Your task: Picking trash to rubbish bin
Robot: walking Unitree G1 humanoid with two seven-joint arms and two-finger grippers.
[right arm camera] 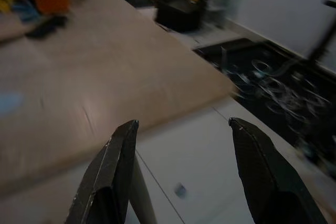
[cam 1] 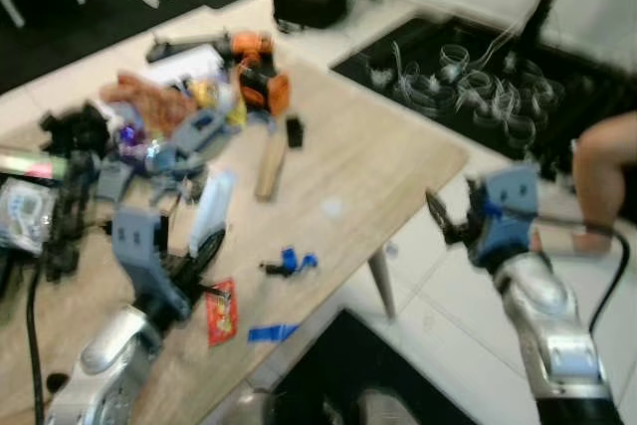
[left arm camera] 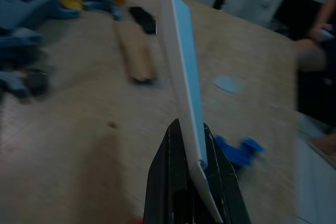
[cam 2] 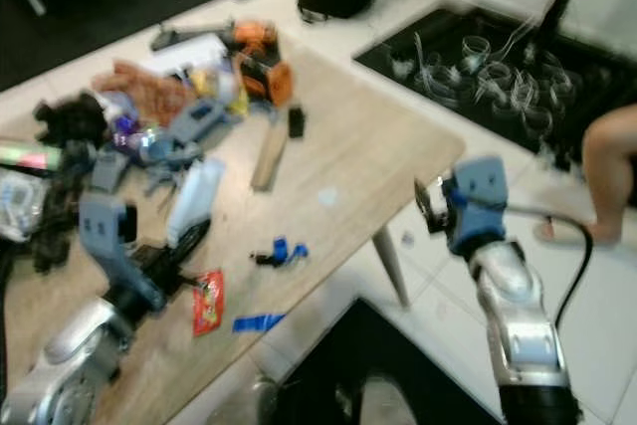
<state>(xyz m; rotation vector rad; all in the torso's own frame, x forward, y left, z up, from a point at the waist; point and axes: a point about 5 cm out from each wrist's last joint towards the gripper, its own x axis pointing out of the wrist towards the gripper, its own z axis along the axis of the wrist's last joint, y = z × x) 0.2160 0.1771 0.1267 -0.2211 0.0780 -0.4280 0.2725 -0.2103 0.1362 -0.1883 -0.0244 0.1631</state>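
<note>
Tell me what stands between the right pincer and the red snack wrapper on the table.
The right pincer hangs open off the wooden table's corner. The red snack wrapper lies near the front edge. Between them lie small blue plastic scraps; nothing tall blocks the way.

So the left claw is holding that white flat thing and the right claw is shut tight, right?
Not quite. The left claw does hold the white flat thing, but the right claw is open, with nothing between its fingers. The right wrist view shows it.
</note>
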